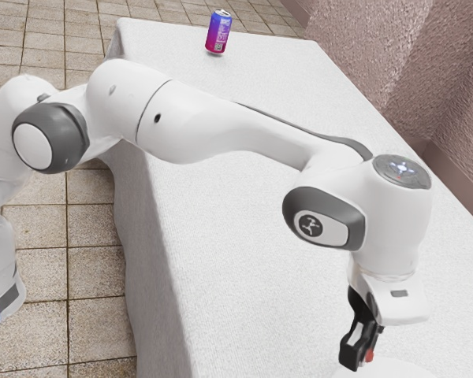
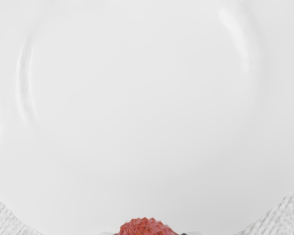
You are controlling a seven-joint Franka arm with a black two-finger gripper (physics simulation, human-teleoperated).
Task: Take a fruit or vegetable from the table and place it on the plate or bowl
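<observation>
one red, bumpy-skinned fruit is sitting pinched between the two black fingers of the gripper, which is pointing straight down near the lower edge of the exterior view. the fingers are standing close together, pressing on the fruit from both sides, and just a small red patch of it is peeking out beside them. the gripper is hanging over a white plate, whose pale rim is curving along the bottom of that view on the near part of the table. whether the fruit is touching the plate is not something the exterior view is making clear.

in the wrist view the plate is spreading wide beneath the hand, smooth and white with a gently scalloped rim. the fruit is showing as a red knobbly dome right under the hand, over the plate's inner surface and close to its rim. the table's pale woven cloth is showing just beyond that rim.

the white arm is reaching in from the exterior view's left and bending down over the table toward its right. a blue and pink can is standing upright at the far end of the table, well apart from the gripper and the plate. a tan tiled floor is lying beside the table, and a pinkish textured wall is running along its far side.
</observation>
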